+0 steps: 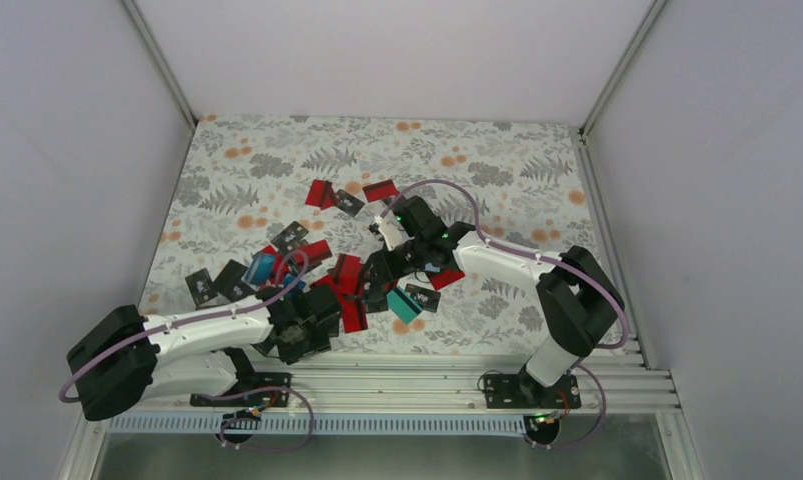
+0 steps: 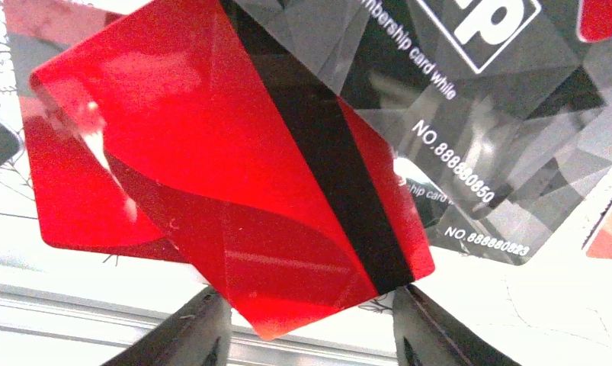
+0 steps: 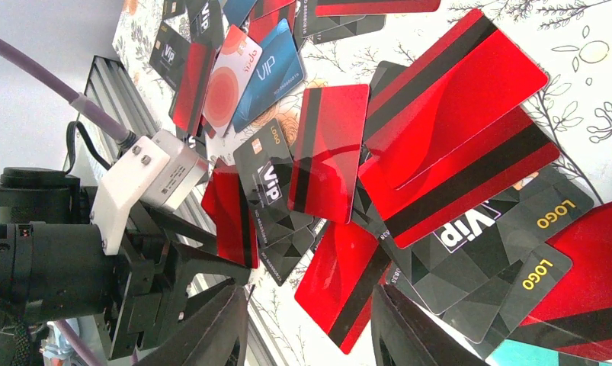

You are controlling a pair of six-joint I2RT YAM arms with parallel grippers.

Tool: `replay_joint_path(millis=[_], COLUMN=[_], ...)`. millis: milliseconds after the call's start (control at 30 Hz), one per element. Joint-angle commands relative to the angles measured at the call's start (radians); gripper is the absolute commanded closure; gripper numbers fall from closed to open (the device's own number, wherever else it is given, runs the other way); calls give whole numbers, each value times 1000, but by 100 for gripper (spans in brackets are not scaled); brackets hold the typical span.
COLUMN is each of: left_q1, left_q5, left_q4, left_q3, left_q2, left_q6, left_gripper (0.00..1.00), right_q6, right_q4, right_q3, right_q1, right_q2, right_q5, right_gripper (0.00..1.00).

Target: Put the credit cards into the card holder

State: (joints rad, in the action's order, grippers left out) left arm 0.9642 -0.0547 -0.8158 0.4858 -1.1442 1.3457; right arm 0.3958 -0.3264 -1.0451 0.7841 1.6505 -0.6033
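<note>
1. On the table, over its floral cloth, the credit cards lie in a loose, overlapping scatter. Many are red, and many are black with white print. My landmark is the teal card at the scatter's near right fringe.
2. The right tool hangs just left of the teal card and slightly beyond it, pointing down at the heap. Its fingers stand apart with nothing clamped between them. Under the gap, a striped red card lies partly over black VIP cards.
3. The left tool is well left of the teal card and nearer the arm bases, at the scatter's near edge.
4. A tilted red card with a black stripe has its lower corner in the gap between the left tool's fingertips. I cannot tell whether it is pinched or loose.
5. Behind that tilted card in the left wrist view, numbered black cards overlap one another.
6. Further left of the teal card, past the left tool, there is a blue card. Beyond it are two black cards.
7. On the teal card's far side, three red cards and two black cards lie apart from the main heap.
8. I cannot pick out the card holder among the dark shapes.
</note>
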Motion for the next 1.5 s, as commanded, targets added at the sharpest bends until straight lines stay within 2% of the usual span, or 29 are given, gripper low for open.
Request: replay_joint_path(millis=[0,267,500,600,633,767,833,900,1000,1200,1467], left_q1=[14,40,70,81,84,87,81,60,22,-74,-73], left_q5=[29,44,57,64,70,133,172,192,214,152,77], left_q4=[-6,-55,-96,-117,-132,-223,-243,-251,-242,-62,60], left_q3=[-12,33,71,75,77,85,88,85,73,23,14], left_q2=[10,48,61,70,73,81,88,94,106,139,38], left_q6=[15,21,36,49,56,86,93,91,80,-9,57], left_gripper=[51,64,83,84,83,63,52,36,22,11,12], right_q6=[-11,-7,-8,-11,-10,-4,6,18,37,70,57], right_q4=[6,10,13,19,23,51,62,70,80,90,59], right_q3=[-4,-9,-11,-13,-13,-12,-19,-30,-42,-50,-57], right_q1=[-3,-2,0,10,17,65,98,127,174,224,225], right_q2=[6,40,48,60,64,72,84,98,120,154,149], right_q5=[-18,-24,-35,-52,-58,-70,-70,-66,-51,-23,29], right_gripper=[57,57,57,57,57,57,57,56,57,58,58])
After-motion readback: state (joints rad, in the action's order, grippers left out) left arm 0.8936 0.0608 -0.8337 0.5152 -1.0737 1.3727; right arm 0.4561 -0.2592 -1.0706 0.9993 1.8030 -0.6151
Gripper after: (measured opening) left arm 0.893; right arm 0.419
